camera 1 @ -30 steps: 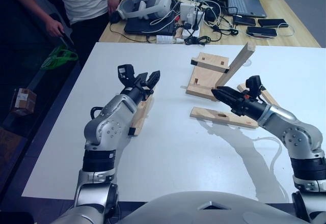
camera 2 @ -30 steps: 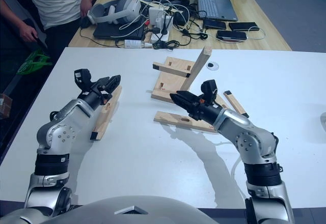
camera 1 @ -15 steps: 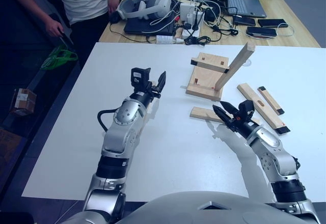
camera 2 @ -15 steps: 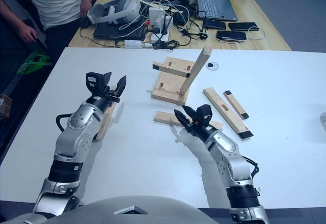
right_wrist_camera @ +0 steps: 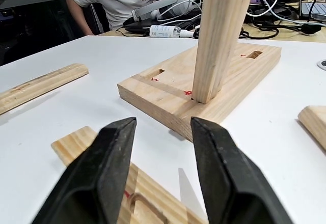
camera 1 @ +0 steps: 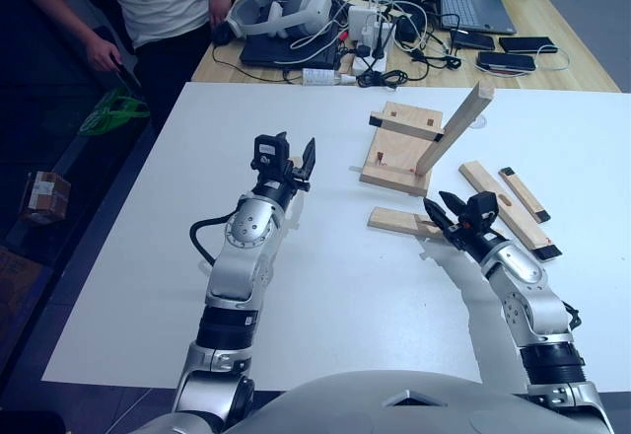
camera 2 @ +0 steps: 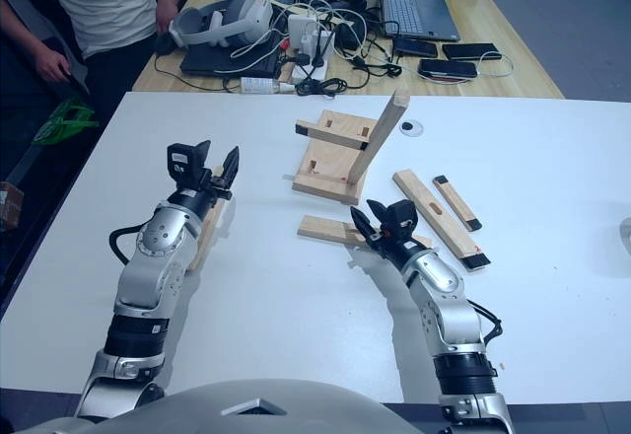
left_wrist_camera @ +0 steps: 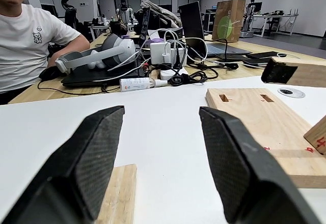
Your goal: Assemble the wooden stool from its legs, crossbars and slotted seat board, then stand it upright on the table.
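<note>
my right tool [right_wrist_camera: 163,124] spread over slotted leg [camera 1: 394,221] | I'd lower square, pinch across its width | left tool [left_wrist_camera: 160,114] spread

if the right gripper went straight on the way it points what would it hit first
Most likely the near edge of the seat board, beside the upright leg standing in it, though depth is unclear.

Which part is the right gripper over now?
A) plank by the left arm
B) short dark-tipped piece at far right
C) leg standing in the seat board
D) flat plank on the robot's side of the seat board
D: the right gripper hangs open just above that plank, holding nothing.
</note>
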Controlling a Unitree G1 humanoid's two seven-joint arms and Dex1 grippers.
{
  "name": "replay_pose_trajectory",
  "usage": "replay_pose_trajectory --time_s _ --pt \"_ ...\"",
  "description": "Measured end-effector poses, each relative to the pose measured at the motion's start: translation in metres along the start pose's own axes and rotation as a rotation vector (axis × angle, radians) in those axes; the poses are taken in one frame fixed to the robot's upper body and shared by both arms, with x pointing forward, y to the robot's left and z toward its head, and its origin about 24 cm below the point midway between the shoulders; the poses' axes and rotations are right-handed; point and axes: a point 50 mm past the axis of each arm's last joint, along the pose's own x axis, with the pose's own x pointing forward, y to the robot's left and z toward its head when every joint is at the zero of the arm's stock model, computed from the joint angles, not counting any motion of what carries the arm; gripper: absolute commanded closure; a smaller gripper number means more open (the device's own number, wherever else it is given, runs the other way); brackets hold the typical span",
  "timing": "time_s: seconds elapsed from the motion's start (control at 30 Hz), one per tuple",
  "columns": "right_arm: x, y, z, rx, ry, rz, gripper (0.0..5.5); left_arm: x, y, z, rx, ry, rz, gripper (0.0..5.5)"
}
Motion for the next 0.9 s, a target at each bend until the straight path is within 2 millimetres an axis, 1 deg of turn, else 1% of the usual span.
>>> replay_pose_trajectory --time_s 0.1,0.2,0.23,0.27,0.3,0.37,0.47,0.57,0.63,0.77,0.8,0.9 --pt "0.001 0.000 0.002 -0.006 -0.010 0.012 4.30 0.000 -0.002 0.001 -0.009 -0.012 -0.023 3.51" --pt "0.001 -0.005 0.005 -0.026 -0.009 0.019 4.37 0.000 -0.002 0.001 0.004 -0.010 -0.023 3.58" --pt "0.001 -0.010 0.008 -0.047 -0.004 0.030 4.18 0.000 -0.002 0.000 0.016 -0.007 -0.020 3.62" --pt "0.000 -0.017 0.013 -0.074 -0.005 0.037 4.12 0.000 -0.002 0.000 0.024 -0.005 -0.019 3.62" --pt "-0.001 -0.026 0.021 -0.112 -0.002 0.057 3.90 0.001 -0.002 0.000 0.033 -0.004 -0.018 3.62" --pt "-0.003 -0.035 0.029 -0.141 0.003 0.094 3.60 0.001 -0.002 0.000 0.040 -0.002 -0.015 3.62" --pt "-0.005 -0.040 0.029 -0.150 0.026 0.150 3.08 0.002 -0.002 -0.003 0.040 0.009 -0.012 3.62" --pt "-0.007 -0.039 0.028 -0.160 0.046 0.212 2.54 0.002 -0.003 -0.003 0.042 0.009 -0.011 3.62" --pt "-0.011 -0.044 0.026 -0.217 0.114 0.256 2.54 0.003 -0.002 -0.003 0.044 0.011 -0.011 3.62" --pt "-0.017 -0.052 0.009 -0.384 0.330 0.416 2.54 0.003 -0.003 -0.004 0.045 0.017 -0.012 3.62" --pt "-0.016 -0.054 0.008 -0.415 0.351 0.443 2.54 0.003 -0.003 -0.005 0.045 0.017 -0.014 3.62" --pt "-0.003 -0.063 0.017 -0.529 0.373 0.481 2.54 0.004 -0.004 -0.004 0.046 0.015 -0.025 3.62"
